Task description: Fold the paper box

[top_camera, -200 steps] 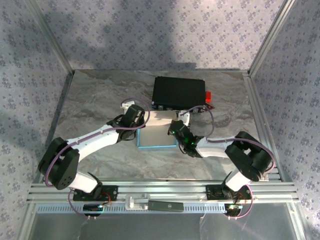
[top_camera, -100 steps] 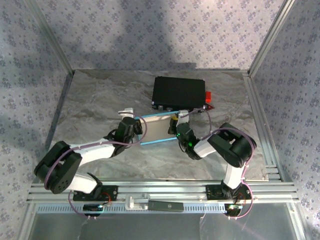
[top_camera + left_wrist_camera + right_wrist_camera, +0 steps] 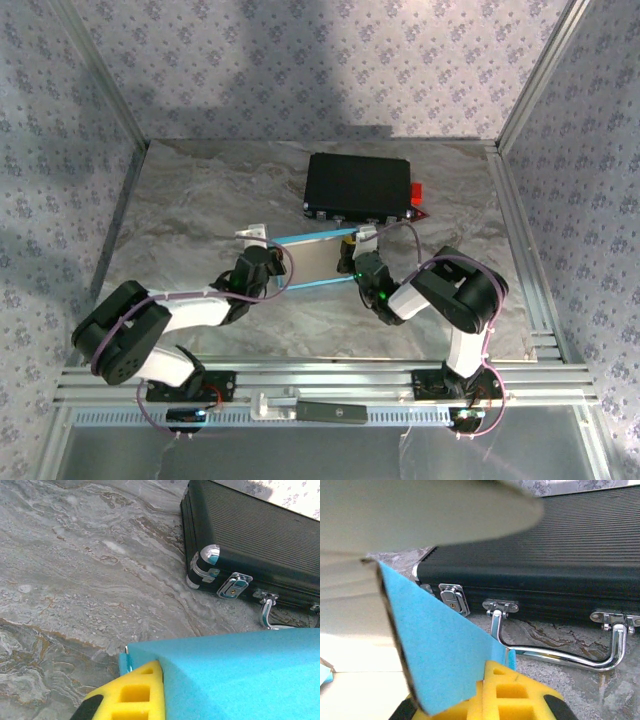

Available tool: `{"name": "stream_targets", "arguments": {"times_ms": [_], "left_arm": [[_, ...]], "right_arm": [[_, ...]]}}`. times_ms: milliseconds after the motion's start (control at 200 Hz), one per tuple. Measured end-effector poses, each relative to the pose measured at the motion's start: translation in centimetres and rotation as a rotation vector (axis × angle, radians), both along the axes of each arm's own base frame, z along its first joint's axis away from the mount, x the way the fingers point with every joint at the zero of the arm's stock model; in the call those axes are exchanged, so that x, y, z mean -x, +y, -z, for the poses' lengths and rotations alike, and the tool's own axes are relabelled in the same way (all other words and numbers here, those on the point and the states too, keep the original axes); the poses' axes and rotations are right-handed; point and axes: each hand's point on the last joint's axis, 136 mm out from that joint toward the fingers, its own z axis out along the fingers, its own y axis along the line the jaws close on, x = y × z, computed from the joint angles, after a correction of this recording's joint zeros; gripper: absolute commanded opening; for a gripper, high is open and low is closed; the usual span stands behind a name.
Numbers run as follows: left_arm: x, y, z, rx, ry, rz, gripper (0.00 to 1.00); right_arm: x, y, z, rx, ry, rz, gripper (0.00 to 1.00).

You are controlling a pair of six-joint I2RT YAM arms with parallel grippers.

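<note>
Since the earlier frame the left arm has dropped lower and its gripper end has shifted, and the box [image 3: 312,262] has tilted slightly. The box sits mid-tabletop [image 3: 190,210], just in front of the black case [image 3: 358,187], pale face up with cyan edges showing. The left gripper [image 3: 268,264] is at its left end and the right gripper [image 3: 357,262] at its right end. In the left wrist view one yellow finger [image 3: 132,696] touches the cyan panel. In the right wrist view a cyan flap crosses the yellow fingers [image 3: 520,692]. The jaws are nearly shut on the right side; how far they stand open on the left cannot be told.

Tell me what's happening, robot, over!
Left tool and right tool at paper box ends, right jaws nearly shut, left jaw opening can't be told. Box partly folded, held between them. Black case close behind.
</note>
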Motion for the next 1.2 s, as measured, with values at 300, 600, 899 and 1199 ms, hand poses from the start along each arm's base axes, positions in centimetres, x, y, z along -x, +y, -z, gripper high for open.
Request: {"name": "stream_targets", "arguments": {"times_ms": [300, 600, 899, 1199], "left_arm": [[0.7, -0.4, 0.6, -0.025, -0.032, -0.03, 0.0], [1.3, -0.4, 0.8, -0.038, -0.052, -0.055, 0.0], [1.6, -0.5, 1.0, -0.049, -0.053, -0.062, 0.0], [1.8, -0.5, 1.1, -0.062, -0.053, -0.068, 0.0]], "right_arm": [[0.1, -0.4, 0.5, 0.0, 0.009, 0.018, 0.0], [0.2, -0.6, 0.4, 0.005, 0.022, 0.021, 0.0], [0.1, -0.8, 0.2, 0.04, 0.047, -0.003, 0.0], [0.4, -0.9, -0.2, 0.091, 0.083, -0.059, 0.1]]}}
